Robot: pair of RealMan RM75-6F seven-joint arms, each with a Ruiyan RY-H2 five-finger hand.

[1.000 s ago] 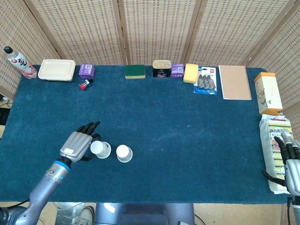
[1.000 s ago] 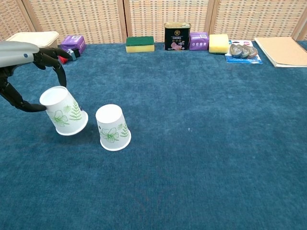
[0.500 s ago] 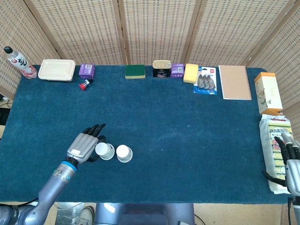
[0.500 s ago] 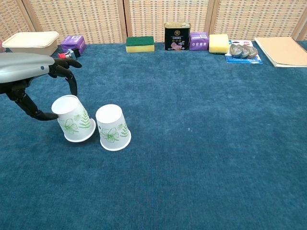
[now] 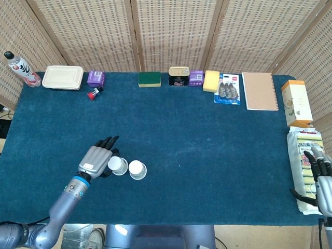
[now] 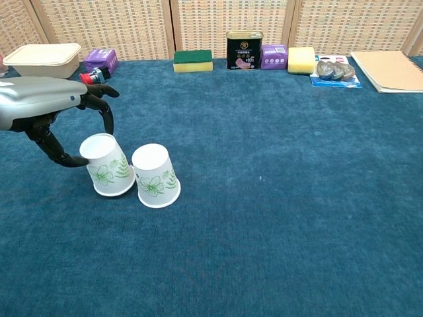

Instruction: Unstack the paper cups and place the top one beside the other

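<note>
Two white paper cups stand upside down, side by side, near the table's front left. The leaf-print cup (image 5: pixel 118 166) (image 6: pixel 109 168) leans a little to the left, and its rim touches or nearly touches the flower-print cup (image 5: pixel 137 169) (image 6: pixel 155 175) to its right. My left hand (image 5: pixel 96 158) (image 6: pixel 46 109) grips the leaf-print cup, thumb low on its left side and fingers arched over it. Far off at the front right edge, my right hand (image 5: pixel 322 179) holds nothing, its fingers apart; it shows only in the head view.
Along the back edge lie a bottle (image 5: pixel 18 67), a lunch box (image 5: pixel 63 77), a purple box (image 5: pixel 96 78), a green sponge (image 5: pixel 149 79), a can (image 5: pixel 179 76), a yellow sponge (image 5: pixel 211 80) and a notebook (image 5: pixel 260 91). A yellow packet (image 5: pixel 303 166) lies beside the right hand.
My left hand has carried the leaf-print cup to the right and lower, from clearly apart to right beside the flower-print cup, and the cup now stands less tilted. The right hand has not moved.
</note>
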